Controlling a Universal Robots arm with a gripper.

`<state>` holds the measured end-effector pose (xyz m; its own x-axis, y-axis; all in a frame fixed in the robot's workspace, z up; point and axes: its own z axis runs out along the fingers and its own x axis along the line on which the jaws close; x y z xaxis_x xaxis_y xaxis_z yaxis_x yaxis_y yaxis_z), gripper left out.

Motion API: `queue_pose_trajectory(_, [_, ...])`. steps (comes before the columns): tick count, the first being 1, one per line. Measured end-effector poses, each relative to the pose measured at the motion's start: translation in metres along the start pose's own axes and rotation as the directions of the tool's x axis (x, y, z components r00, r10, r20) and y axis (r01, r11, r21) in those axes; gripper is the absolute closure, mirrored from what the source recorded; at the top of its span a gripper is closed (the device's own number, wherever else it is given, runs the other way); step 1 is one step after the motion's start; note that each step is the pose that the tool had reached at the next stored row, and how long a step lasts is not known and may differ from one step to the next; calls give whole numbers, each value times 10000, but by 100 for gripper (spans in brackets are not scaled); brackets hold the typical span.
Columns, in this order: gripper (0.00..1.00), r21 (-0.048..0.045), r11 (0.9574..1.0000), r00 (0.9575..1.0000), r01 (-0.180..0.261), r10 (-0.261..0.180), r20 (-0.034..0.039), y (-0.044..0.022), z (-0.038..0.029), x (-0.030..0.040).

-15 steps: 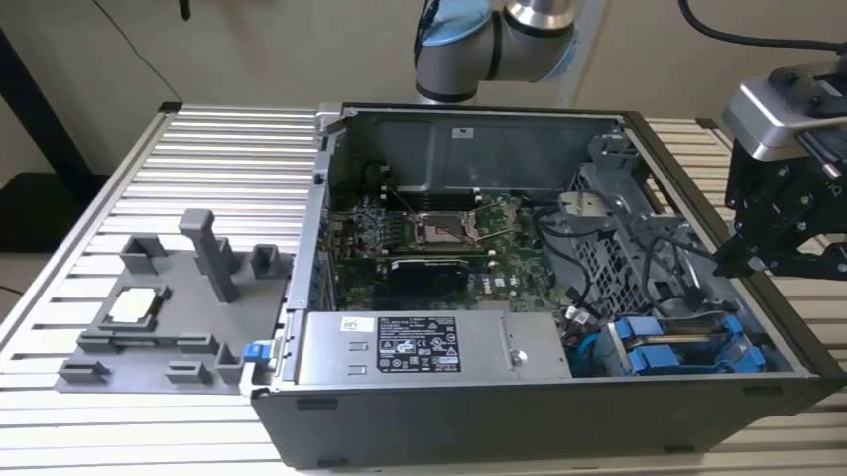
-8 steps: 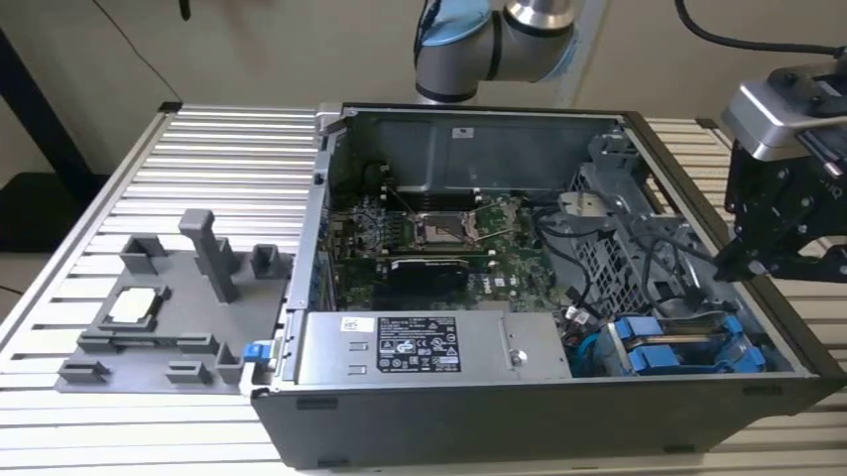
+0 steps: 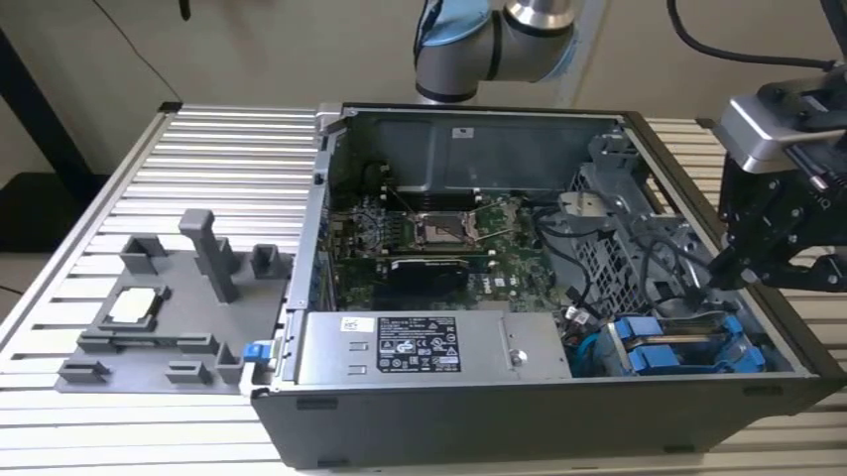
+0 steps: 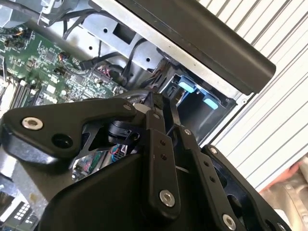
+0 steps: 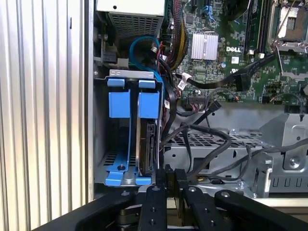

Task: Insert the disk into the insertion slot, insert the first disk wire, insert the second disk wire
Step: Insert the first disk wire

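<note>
Sitting on edge in the drive cage (image 5: 102,144) at one corner of the open computer case (image 3: 397,436), the disk (image 5: 145,144) shows just a dark narrow side behind its blue carrier front. Its broad faces are hidden, and whether any wire is plugged into it cannot be made out. Two blue carriers stand side by side in the cage, the other carrier (image 5: 119,103) just beside the disk's. Several black cables (image 5: 207,144) tangle close by, below the motherboard (image 5: 226,29). The gripper (image 5: 170,174) hangs near the cage's end, fingers drawn together, its body cut off at the picture's edge. One grey fixture (image 3: 173,317) lies on the slatted table (image 3: 198,139).
</note>
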<state>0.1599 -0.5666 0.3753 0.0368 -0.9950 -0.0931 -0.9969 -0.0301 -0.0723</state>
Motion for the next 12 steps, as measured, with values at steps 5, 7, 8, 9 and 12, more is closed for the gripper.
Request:
queue_pose_trajectory(5, [81, -265, 9996, 10000, -35, 35, -4, 4, 34, 4])
queue_pose_trajectory(7, [81, -269, 9996, 10000, -41, 42, 3, 6, 64, 14])
queue_pose_trajectory(8, [81, -269, 9996, 10000, -43, 43, 13, 7, 78, 26])
queue_pose_trajectory(9, [81, -269, 9996, 10000, -43, 44, 25, 8, 90, 41])
queue_pose_trajectory(12, [81, -267, 9996, 10000, -44, 46, 68, 12, 125, 88])
